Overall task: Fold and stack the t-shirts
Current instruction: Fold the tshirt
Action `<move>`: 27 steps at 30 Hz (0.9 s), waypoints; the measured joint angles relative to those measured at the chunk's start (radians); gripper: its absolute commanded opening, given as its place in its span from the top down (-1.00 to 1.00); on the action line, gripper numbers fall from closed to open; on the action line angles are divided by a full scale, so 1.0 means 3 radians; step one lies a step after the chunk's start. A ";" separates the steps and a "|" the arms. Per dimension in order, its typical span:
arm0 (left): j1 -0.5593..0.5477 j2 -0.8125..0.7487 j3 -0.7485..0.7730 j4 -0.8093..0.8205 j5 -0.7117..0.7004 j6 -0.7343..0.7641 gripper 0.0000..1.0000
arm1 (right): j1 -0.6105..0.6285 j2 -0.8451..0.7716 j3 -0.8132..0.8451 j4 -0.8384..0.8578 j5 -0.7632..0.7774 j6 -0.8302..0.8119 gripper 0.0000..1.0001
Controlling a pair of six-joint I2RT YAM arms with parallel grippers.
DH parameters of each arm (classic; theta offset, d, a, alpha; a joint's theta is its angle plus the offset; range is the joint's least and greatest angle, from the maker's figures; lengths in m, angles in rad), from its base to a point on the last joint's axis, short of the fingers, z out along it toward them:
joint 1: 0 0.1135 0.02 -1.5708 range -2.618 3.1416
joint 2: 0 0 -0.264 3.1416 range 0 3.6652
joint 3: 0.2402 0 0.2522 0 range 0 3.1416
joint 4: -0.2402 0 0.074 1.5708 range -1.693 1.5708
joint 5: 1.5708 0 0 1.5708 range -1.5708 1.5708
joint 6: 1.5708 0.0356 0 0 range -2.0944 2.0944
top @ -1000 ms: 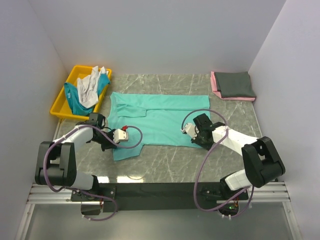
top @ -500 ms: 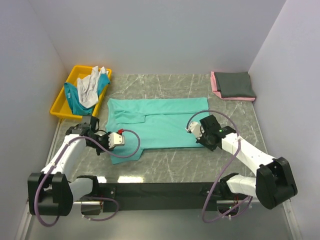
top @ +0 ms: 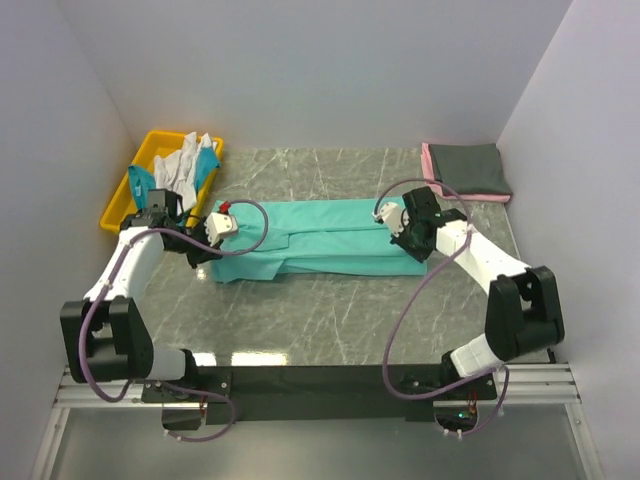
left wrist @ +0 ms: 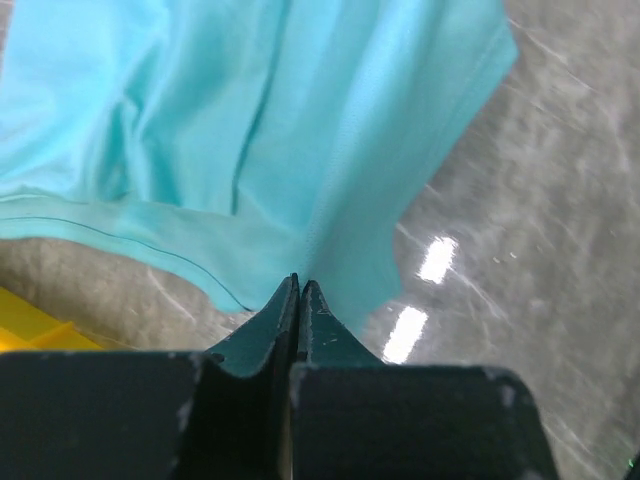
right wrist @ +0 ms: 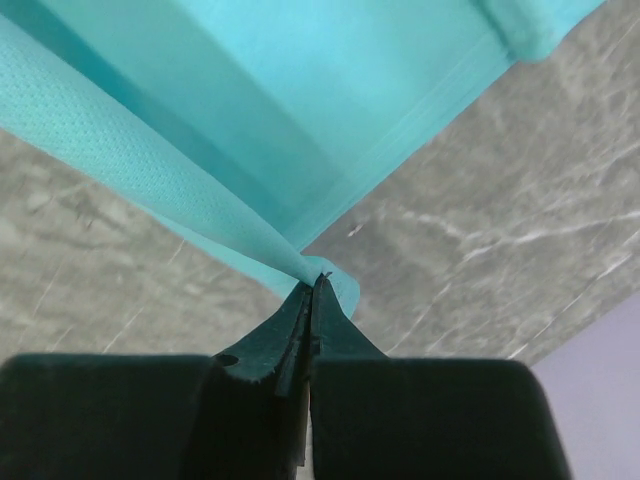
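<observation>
A sea-green t-shirt (top: pixel 320 235) lies across the middle of the table, doubled over lengthwise into a long band. My left gripper (top: pixel 200 252) is shut on its left end; in the left wrist view the jaws (left wrist: pixel 298 285) pinch the cloth (left wrist: pixel 250 130) with no gap. My right gripper (top: pixel 415 245) is shut on the right end, and the right wrist view shows its tips (right wrist: pixel 318 280) clamping a folded edge of the shirt (right wrist: pixel 300 100). Two folded t-shirts, dark grey (top: pixel 468 165) on pink (top: pixel 432 172), sit stacked at the back right. White (top: pixel 178 165) and teal (top: pixel 150 200) t-shirts lie crumpled in the bin.
A yellow plastic bin (top: pixel 118 215) stands at the back left, close to my left arm; its corner (left wrist: pixel 30 330) shows in the left wrist view. Grey walls enclose the marble table (top: pixel 330 320) on three sides. Both arms' cables loop over the shirt.
Both grippers have carried the shirt's near edge toward the back, folding it over into a narrower band. The right gripper closed on the hem during this.
</observation>
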 measured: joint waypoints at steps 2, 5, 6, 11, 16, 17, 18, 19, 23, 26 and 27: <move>0.0003 0.0109 0.0053 0.0114 0.0000 -0.0114 0.99 | -0.0014 0.0153 0.0131 0.0004 -0.0001 -0.0010 1.00; 0.0003 0.0280 0.0142 0.0256 -0.0003 -0.0294 0.99 | -0.0025 0.0364 0.0342 0.0004 0.0003 -0.0023 1.00; 0.0004 0.0345 0.0174 0.0313 -0.0005 -0.0352 0.99 | -0.0028 0.0430 0.0417 0.0003 0.0006 -0.0028 1.00; 0.0008 0.0587 0.0292 0.0520 -0.0031 -0.0543 0.99 | -0.0029 0.0744 0.0732 0.0052 0.0056 -0.0060 1.00; 0.0008 0.0773 0.0393 0.0673 -0.0056 -0.0678 0.99 | -0.0031 0.0963 0.0899 0.0055 0.0085 -0.0094 1.00; 0.0008 0.0804 0.0402 0.0702 -0.0064 -0.0706 0.99 | -0.0031 0.1002 0.0916 0.0066 0.0094 -0.0097 1.00; 0.0008 0.0839 0.0407 0.0735 -0.0065 -0.0736 0.99 | -0.0031 0.1034 0.0919 0.0080 0.0102 -0.0106 1.00; 0.0008 0.0870 0.0411 0.0760 -0.0071 -0.0759 0.99 | -0.0031 0.1059 0.0919 0.0086 0.0112 -0.0107 1.00; -0.0004 0.1003 0.0449 0.0830 -0.0095 -0.0825 0.99 | -0.0031 0.1205 0.0935 0.0128 0.0159 -0.0107 1.00; -0.0015 0.1072 0.0456 0.0881 -0.0125 -0.0872 0.99 | -0.0032 0.1300 0.0988 0.0140 0.0169 -0.0106 1.00; -0.0019 0.1085 0.0458 0.0894 -0.0130 -0.0884 0.99 | -0.0032 0.1314 0.1008 0.0140 0.0177 -0.0106 1.00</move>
